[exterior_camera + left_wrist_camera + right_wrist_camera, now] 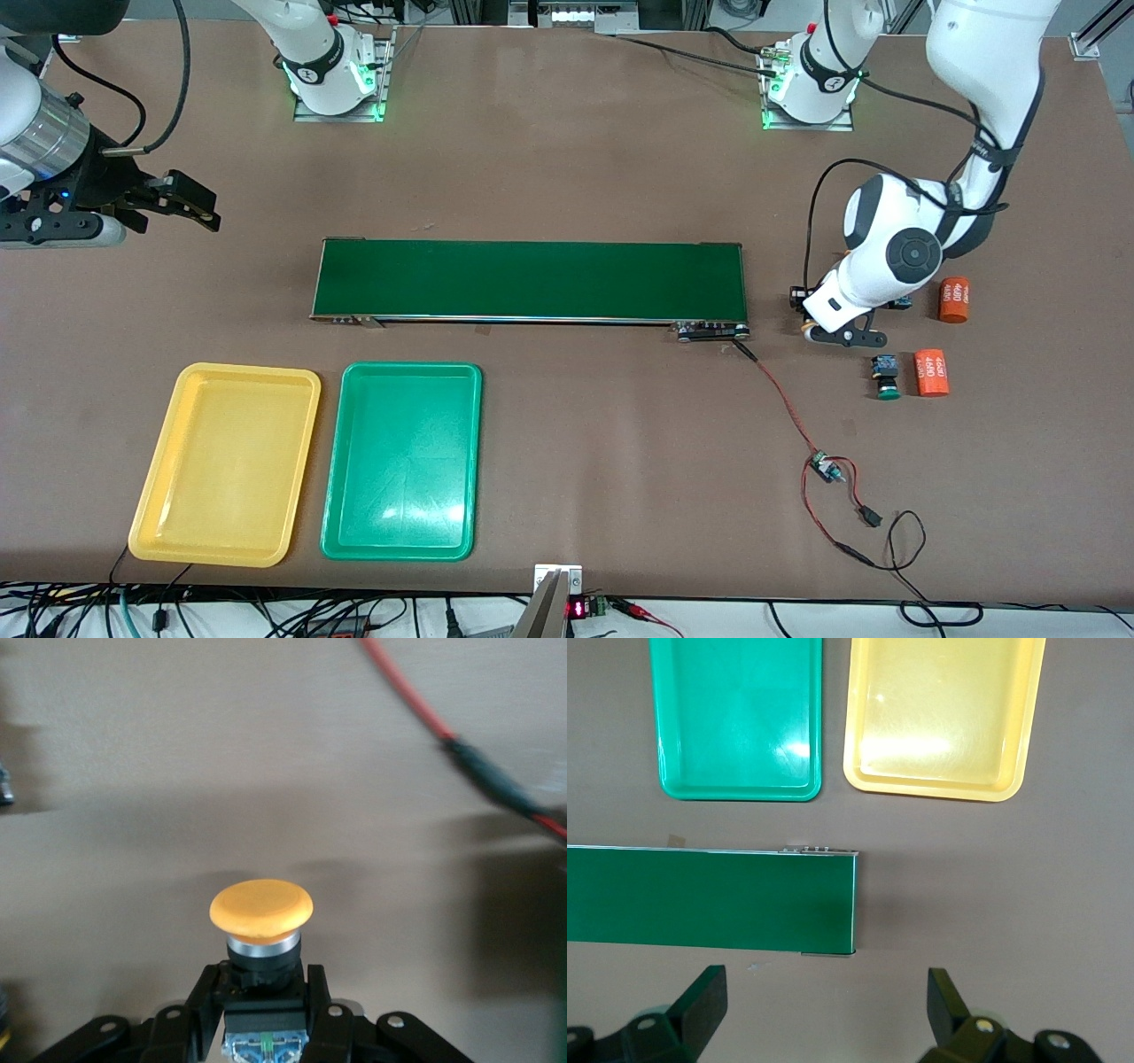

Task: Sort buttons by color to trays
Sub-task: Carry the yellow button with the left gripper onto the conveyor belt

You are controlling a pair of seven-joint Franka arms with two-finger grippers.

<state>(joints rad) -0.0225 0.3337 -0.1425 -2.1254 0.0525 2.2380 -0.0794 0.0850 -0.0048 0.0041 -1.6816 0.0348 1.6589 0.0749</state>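
Observation:
My left gripper [808, 326] is shut on the black-blue body of a yellow-orange button [261, 908], low over the table by the conveyor's end toward the left arm; the cap sticks out past the fingers [317, 997]. A green button [884, 377] lies on the table nearer the front camera. A blue-black bit [902, 303] shows beside the left arm, its cap hidden. The yellow tray [226, 461] and green tray [403, 461] are empty; both show in the right wrist view, yellow tray [943, 718] and green tray [735, 718]. My right gripper [190, 204] is open and empty, waiting over the right arm's end of the table.
A long dark-green conveyor belt [532, 280] crosses the middle of the table. Two orange cylinders with white print [953, 299] [931, 372] lie by the buttons. A red-black wire with a small board [824, 465] runs from the conveyor's end toward the front edge.

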